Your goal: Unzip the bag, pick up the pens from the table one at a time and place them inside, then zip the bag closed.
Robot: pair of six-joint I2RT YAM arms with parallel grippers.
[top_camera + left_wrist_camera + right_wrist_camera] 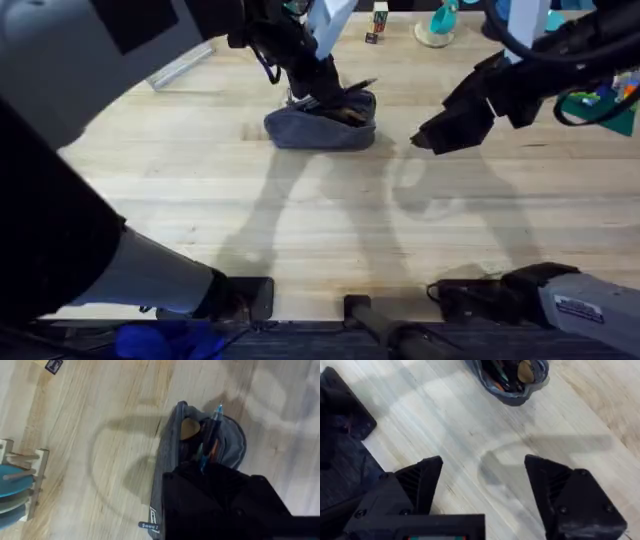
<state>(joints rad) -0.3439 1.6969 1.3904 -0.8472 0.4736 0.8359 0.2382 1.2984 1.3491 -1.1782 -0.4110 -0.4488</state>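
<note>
From the overhead camera we look down and forward across the desk (330, 220) from above the arm bases, seeing only part of the far edge. Our left wrist camera hangs close over the bag (200, 455), looking almost straight down into its opening. Our right wrist camera sits higher and farther off, angled down; it shares that bag (512, 380) with the other two views.

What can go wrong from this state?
1. A pen sticks out past the open mouth of the bag; zipping now would likely jam on it.
2. The left gripper sits right at the bag's mouth, so pulling away might drag the soft bag or pens along.
3. The right gripper hovers open beside the bag, holding nothing; the unheld bag may slide.
</note>
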